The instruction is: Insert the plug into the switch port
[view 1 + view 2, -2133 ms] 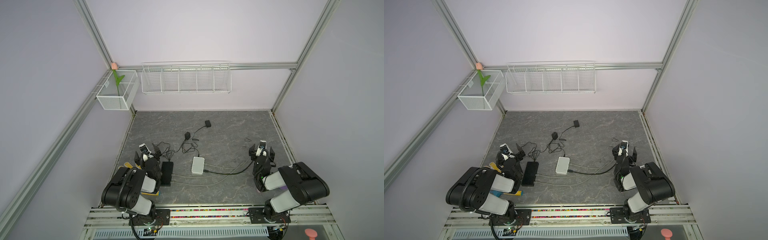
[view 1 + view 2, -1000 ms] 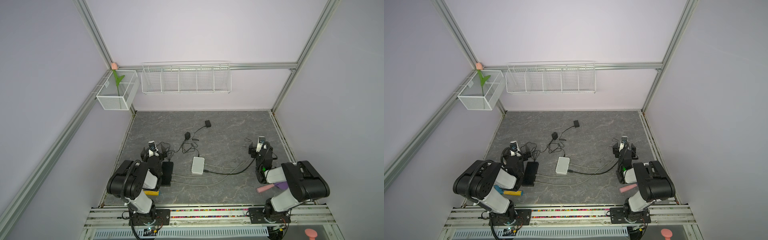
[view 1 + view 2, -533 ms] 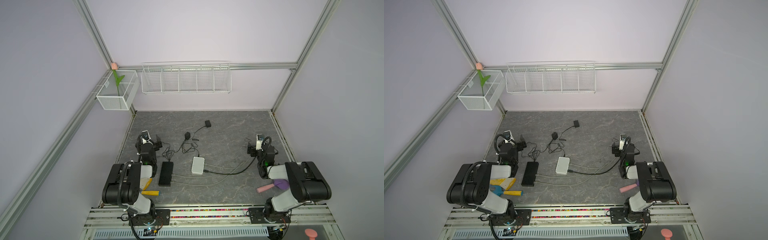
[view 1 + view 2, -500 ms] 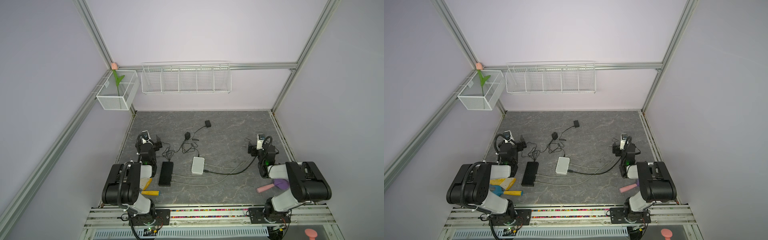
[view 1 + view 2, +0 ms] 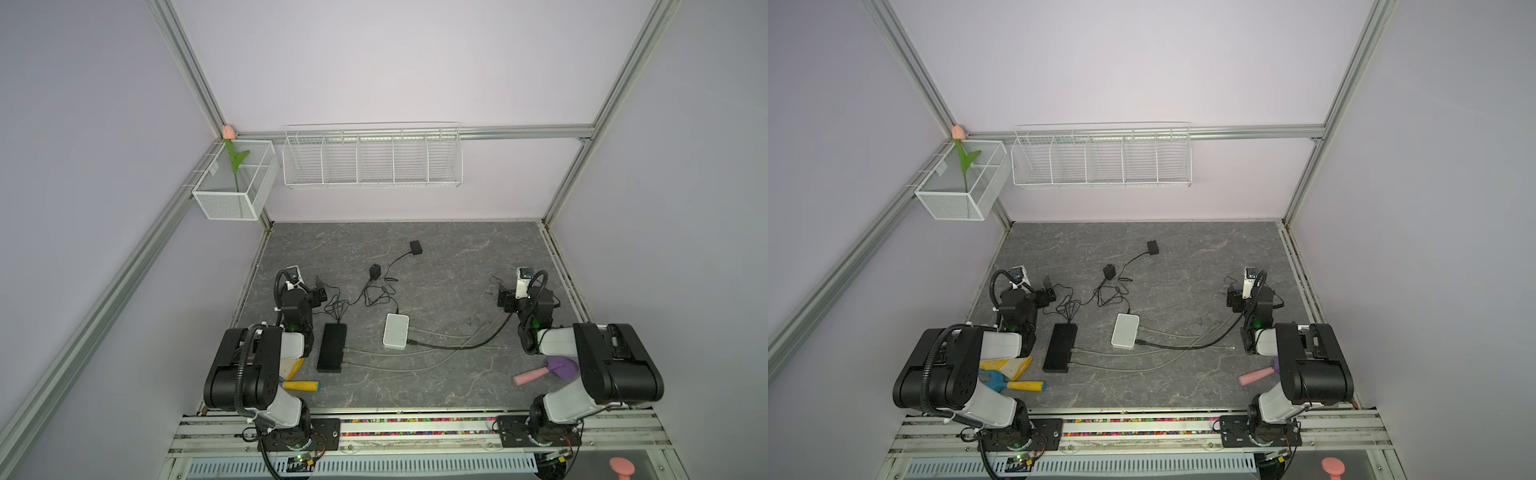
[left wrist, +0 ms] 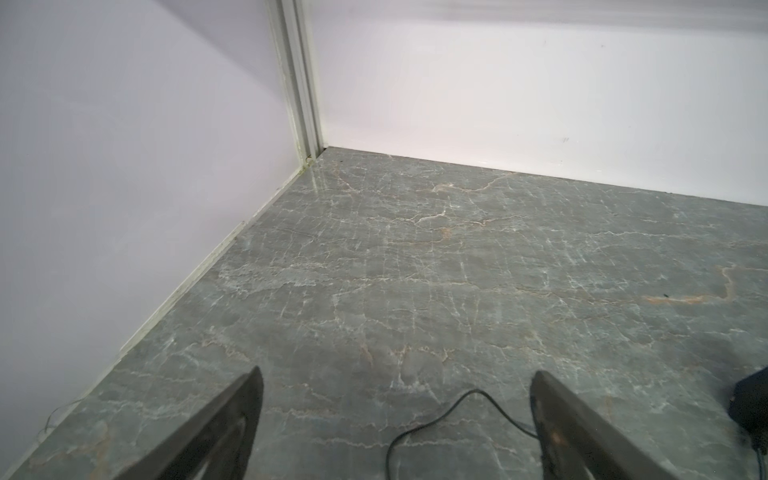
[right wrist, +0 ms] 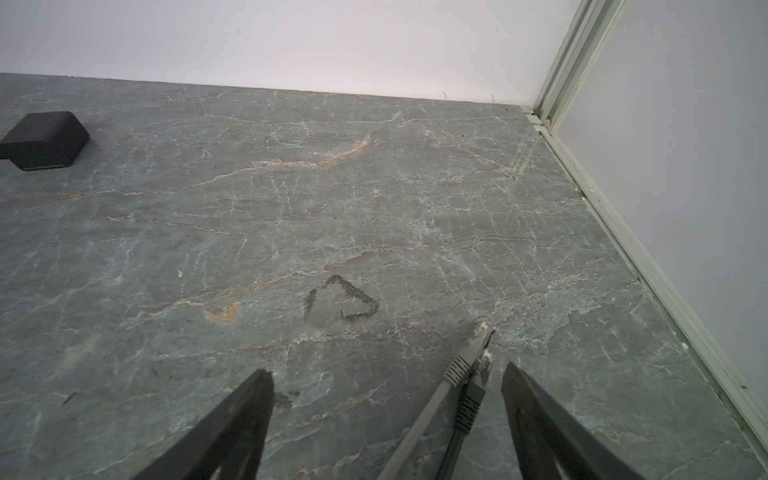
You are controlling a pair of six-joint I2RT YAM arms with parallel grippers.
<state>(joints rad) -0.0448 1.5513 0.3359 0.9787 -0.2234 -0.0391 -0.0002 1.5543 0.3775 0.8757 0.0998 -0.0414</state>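
A white switch [image 5: 395, 331] [image 5: 1125, 331] lies mid-table with a black cable [image 5: 457, 346] plugged into its right side; its ports do not show. A black box-shaped switch [image 5: 332, 347] lies left of it, with grey cables running right. In the right wrist view a grey plug [image 7: 478, 338] and a black-booted plug [image 7: 473, 390] lie on the table between my right gripper's fingers. My right gripper [image 7: 386, 382] [image 5: 505, 297] is open and holds nothing. My left gripper [image 6: 397, 382] [image 5: 318, 291] is open over a thin black wire [image 6: 457, 405].
Two black power adapters [image 5: 375, 272] [image 5: 416, 247] lie at the back with tangled wires. A yellow-handled tool [image 5: 301, 385] lies by the left arm's base, a pink-handled purple scoop [image 5: 540, 372] by the right's. Wire baskets [image 5: 372, 160] hang on the back wall.
Both arms have unfolded from their crouched pose and stretched forward, baring the toys beside their bases. Over the last half second they have barely moved. Both grippers stayed open.
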